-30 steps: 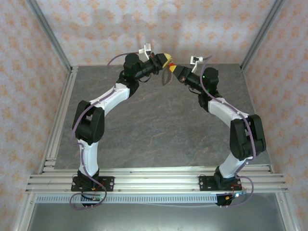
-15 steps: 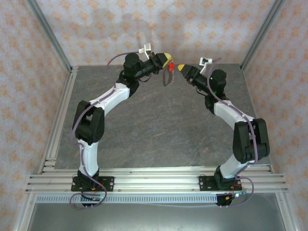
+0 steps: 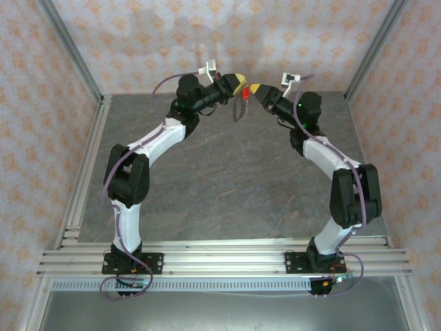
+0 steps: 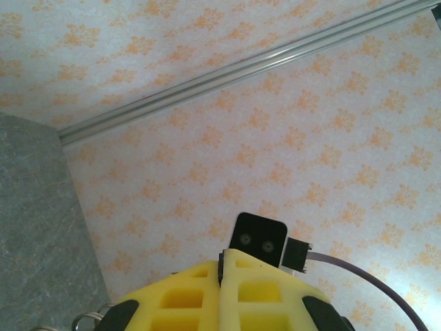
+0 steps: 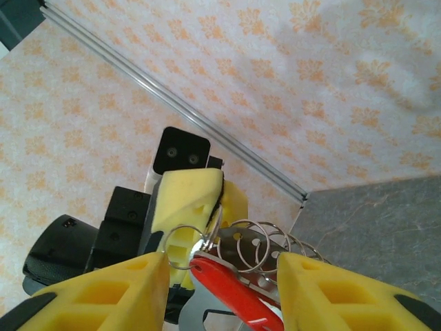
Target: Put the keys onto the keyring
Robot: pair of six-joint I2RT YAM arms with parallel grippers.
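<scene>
The red key (image 5: 234,293) hangs on the keyring (image 5: 256,243), just below the left gripper (image 5: 217,194), which is clenched on the keyring. The right gripper (image 5: 222,267), just beside the left gripper, is released; its fingers (image 5: 103,293) stand apart around the key.

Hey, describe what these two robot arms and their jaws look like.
Left arm and right arm: white shells, black joints, purplish cables looping alongside. Jaws are chunky yellow blocks with square recesses on black mounts. A green light glows near the right wrist.
</scene>
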